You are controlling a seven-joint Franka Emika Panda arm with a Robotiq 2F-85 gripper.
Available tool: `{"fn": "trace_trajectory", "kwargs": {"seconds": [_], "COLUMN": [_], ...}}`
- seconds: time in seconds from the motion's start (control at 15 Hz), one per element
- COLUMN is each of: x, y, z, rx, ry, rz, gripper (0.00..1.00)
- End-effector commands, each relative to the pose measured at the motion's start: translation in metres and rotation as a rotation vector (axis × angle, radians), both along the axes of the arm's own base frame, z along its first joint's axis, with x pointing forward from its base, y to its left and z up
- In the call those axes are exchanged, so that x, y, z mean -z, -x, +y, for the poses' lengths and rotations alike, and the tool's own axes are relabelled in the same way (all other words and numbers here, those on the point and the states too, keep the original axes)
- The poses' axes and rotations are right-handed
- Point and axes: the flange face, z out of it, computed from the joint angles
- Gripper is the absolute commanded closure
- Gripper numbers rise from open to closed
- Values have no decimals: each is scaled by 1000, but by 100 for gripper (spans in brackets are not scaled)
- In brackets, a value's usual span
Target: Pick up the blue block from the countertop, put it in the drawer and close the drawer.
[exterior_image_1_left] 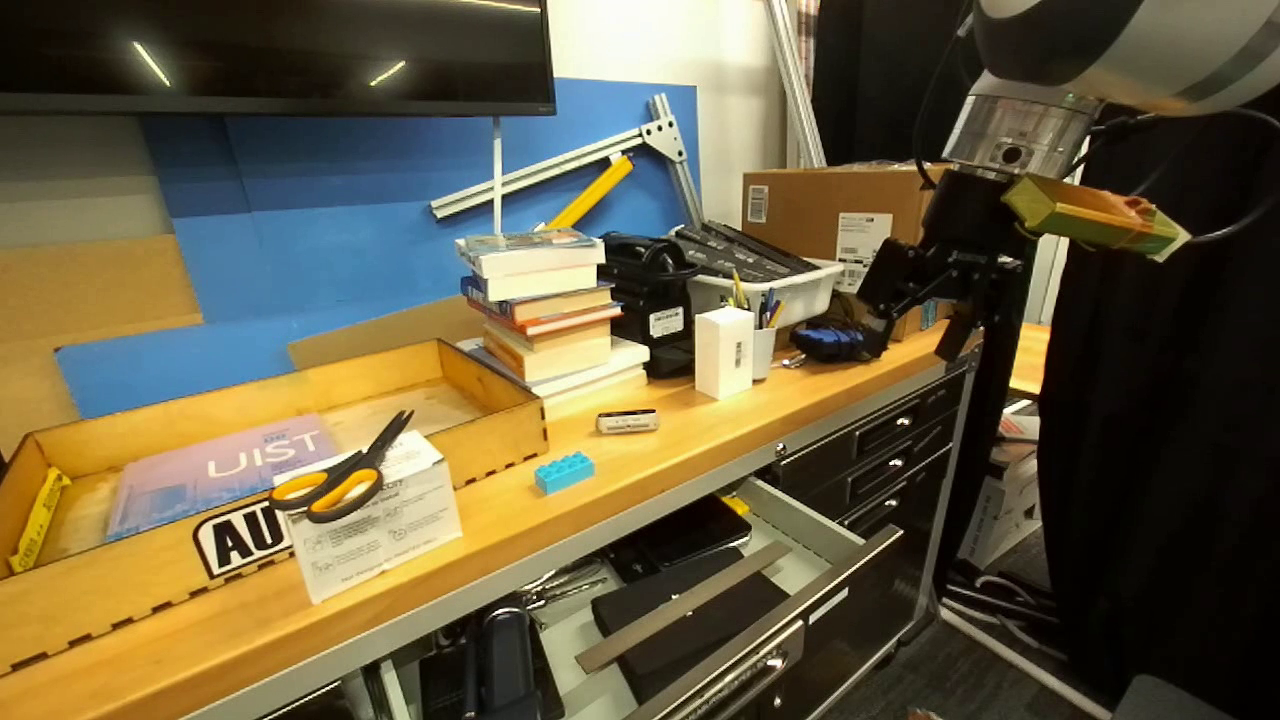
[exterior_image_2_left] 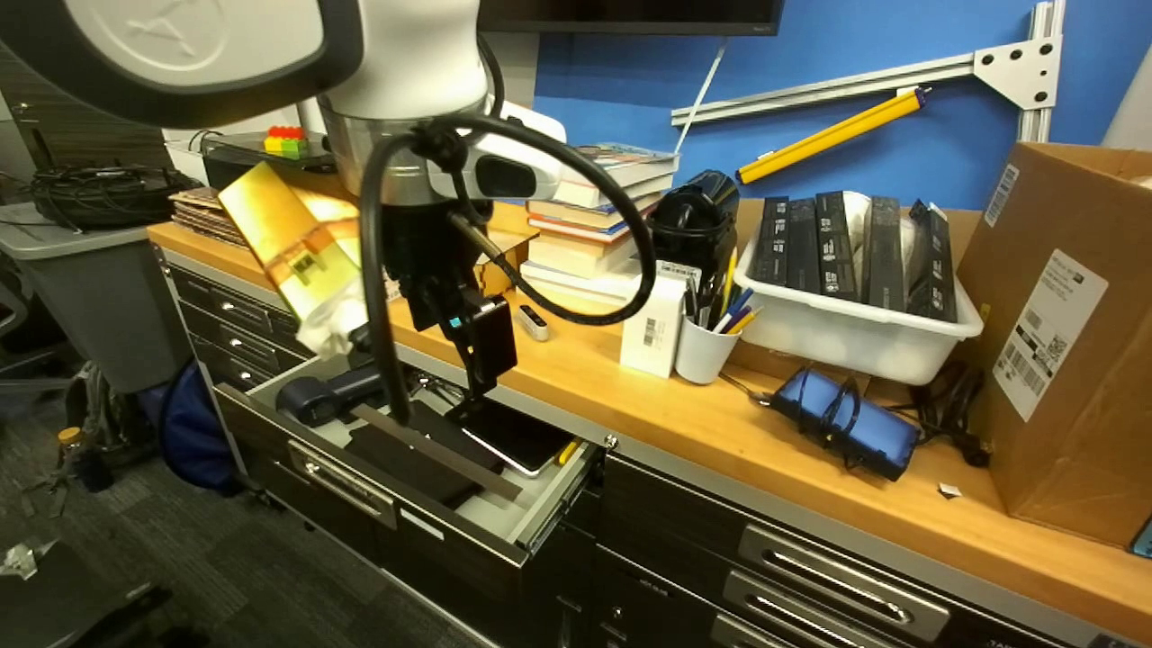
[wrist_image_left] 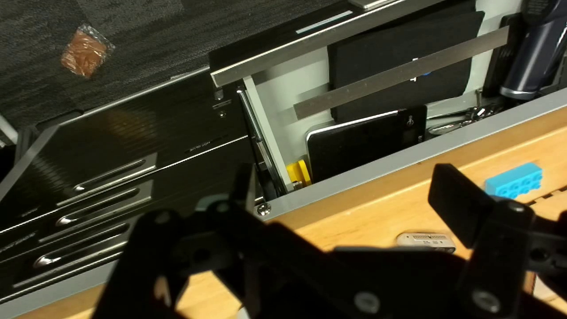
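Blue panelling (exterior_image_1_left: 340, 240) backs a long wooden countertop (exterior_image_1_left: 690, 430). Leftmost, between eight and nine o'clock in an exterior view, sits a shallow wooden tray (exterior_image_1_left: 500, 445), with black-and-orange scissors (exterior_image_1_left: 355, 470) and a printed white box (exterior_image_1_left: 385, 540) at its front side. Next along, at seven o'clock, the blue block (exterior_image_1_left: 565, 472) lies studs up on the countertop, just beside the tray and near the front edge. From the block, a stack of books (exterior_image_1_left: 550, 310) rises at twelve o'clock and a small pale device (exterior_image_1_left: 628, 421) lies at two. Between five and six o'clock the drawer (exterior_image_1_left: 790, 613) stands pulled out, a flat metal strip (exterior_image_1_left: 683, 605) lying across a dark flat item (exterior_image_1_left: 730, 615) inside. Further right, at three o'clock, hangs the gripper (exterior_image_1_left: 915, 340), released: its two fingers (wrist_image_left: 458, 199) stand wide apart with only free space between them. Seen from it, the blue block is well apart, between eight and nine o'clock. In an exterior view a cable-wrapped blue pack (exterior_image_2_left: 868, 430) lies well apart from the gripper. In the wrist view the countertop's front edge crosses the gap between the fingers, the drawer shows between twelve and one o'clock of that gap, and the block appears at three o'clock, just beyond one finger, which overlaps its corner.
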Motion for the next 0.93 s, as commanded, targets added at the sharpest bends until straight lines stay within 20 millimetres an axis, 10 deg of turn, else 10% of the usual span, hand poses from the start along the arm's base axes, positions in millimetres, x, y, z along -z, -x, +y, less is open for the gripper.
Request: {"fn": "trace_trajectory", "kwargs": {"seconds": [0.0,0.4,0.87], "x": [-1,-13,-31], "y": [0,-21,-90], "z": [0,17,116], "rx": [0,-36,-242], "ry": [0,90,257], "rz": [1,-12,-36], "gripper": [0,0,0]}}
